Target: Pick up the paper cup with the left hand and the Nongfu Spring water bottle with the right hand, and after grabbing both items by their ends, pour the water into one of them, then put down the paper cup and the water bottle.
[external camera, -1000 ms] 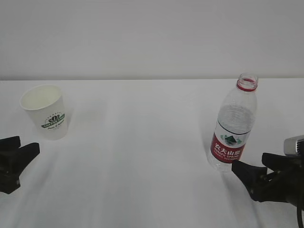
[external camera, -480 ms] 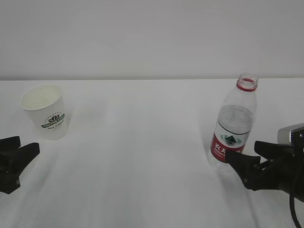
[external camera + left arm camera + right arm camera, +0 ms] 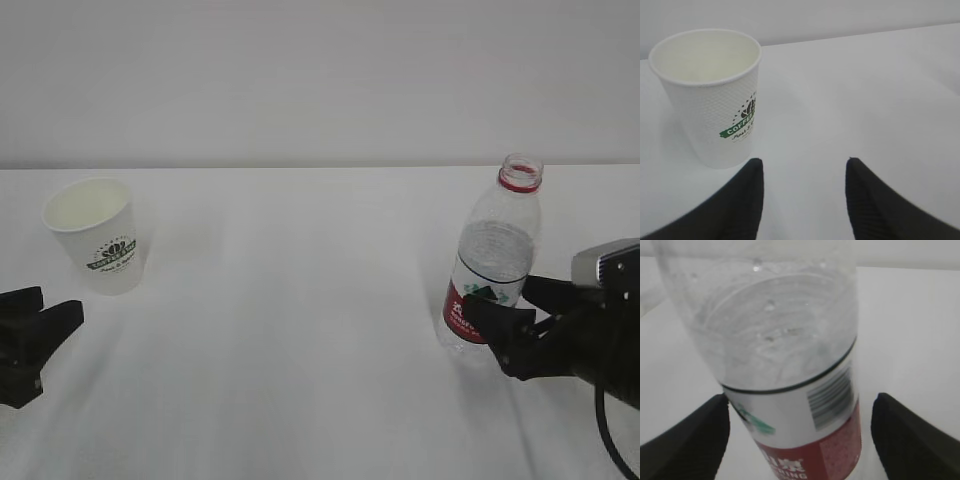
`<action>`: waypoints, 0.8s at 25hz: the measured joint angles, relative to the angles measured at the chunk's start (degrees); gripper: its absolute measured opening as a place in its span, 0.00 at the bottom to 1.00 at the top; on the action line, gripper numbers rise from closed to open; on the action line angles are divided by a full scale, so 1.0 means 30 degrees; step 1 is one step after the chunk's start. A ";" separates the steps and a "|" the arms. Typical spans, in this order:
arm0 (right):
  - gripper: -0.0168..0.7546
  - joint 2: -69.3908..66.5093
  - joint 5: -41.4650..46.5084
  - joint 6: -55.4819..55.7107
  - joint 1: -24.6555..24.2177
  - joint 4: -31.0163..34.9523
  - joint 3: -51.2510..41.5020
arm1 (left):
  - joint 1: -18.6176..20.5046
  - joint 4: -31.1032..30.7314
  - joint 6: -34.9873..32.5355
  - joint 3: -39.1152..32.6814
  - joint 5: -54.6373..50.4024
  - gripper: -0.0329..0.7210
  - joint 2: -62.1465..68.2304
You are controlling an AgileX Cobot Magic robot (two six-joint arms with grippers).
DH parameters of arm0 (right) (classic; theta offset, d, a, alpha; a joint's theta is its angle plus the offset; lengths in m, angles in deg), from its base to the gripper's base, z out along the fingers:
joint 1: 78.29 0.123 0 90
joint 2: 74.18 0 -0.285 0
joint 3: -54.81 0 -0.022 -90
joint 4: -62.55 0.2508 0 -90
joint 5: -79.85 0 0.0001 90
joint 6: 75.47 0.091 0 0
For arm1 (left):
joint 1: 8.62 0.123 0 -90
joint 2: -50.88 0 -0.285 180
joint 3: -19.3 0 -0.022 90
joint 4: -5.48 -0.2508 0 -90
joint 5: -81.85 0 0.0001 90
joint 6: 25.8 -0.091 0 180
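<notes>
Seen from the front, the paper cup is standing upright at the left of the white table, open mouth up, while the left hand is waiting low at the frame's left edge, just short of the cup and touching nothing. Across the table, the Nongfu Spring water bottle is standing uncapped, and the right hand is reaching in at label height, its black fingers bracketing the bottle's lower body.

From the left wrist, the cup is sitting ahead and to the left of the gripper, whose two jaws are standing partly apart over bare tabletop, gripping nothing.

From the right wrist, the bottle is filling the frame, its label and barcode facing the lens; the gripper is gaping wide, one jaw on either side of the bottle, with a gap showing at the right jaw; contact at the left jaw cannot be told
</notes>
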State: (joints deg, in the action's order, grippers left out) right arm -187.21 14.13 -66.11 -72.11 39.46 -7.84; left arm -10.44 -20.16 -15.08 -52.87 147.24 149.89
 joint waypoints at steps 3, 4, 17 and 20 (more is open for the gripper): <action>0.89 -0.0497 0.0000 0.0000 0.0000 -0.0334 0.0422 | 0.0000 0.0000 0.0000 0.0000 0.0000 0.56 0.0000; 0.89 -0.0698 0.0000 0.0000 0.0000 -0.0414 0.0495 | 0.0000 0.0000 0.0000 0.0000 0.0000 0.56 0.0000; 0.89 -0.1384 0.0000 -0.0013 0.0000 -0.0546 0.1168 | 0.0000 0.0000 0.0000 0.0000 0.0000 0.56 0.0000; 0.89 -0.1532 0.0000 -0.0013 0.0000 -0.0589 0.1425 | 0.0000 0.0000 0.0000 0.0000 0.0000 0.56 0.0000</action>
State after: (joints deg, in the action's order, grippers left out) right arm -191.81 14.13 -66.15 -72.11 37.69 -3.56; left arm -10.44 -20.16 -15.08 -52.87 147.24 149.89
